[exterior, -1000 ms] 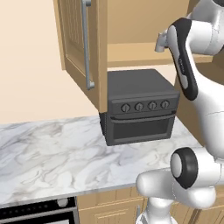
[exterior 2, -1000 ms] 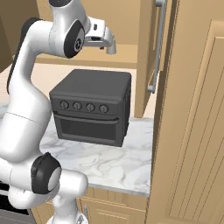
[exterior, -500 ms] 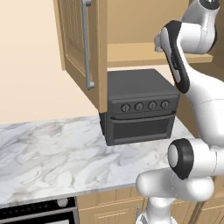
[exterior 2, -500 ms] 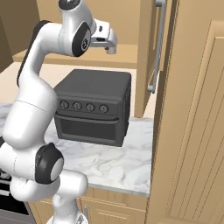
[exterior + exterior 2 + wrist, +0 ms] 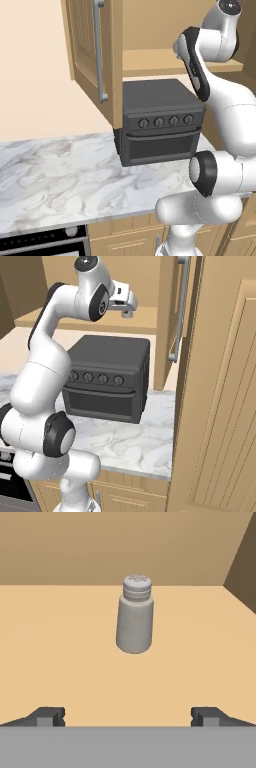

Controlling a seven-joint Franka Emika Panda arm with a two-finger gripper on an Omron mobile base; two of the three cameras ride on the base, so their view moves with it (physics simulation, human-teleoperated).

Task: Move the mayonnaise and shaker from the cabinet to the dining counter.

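Pale grey-white, the shaker [image 5: 134, 616] stands upright on the wooden shelf [image 5: 65, 657] of the cabinet [image 5: 95, 60], straight ahead of the jaws [image 5: 128, 716] and centred between them, well apart from both fingertips [image 5: 49, 715]. The jaws are spread wide and grip nothing. Seen from the right base view, the jaws [image 5: 127, 308] hang level with the shelf, above the dark toaster oven [image 5: 107, 378], which sits on the marble table [image 5: 55, 185]. The cabinet door [image 5: 88, 55] stands swung outward, to the left of the jaws.
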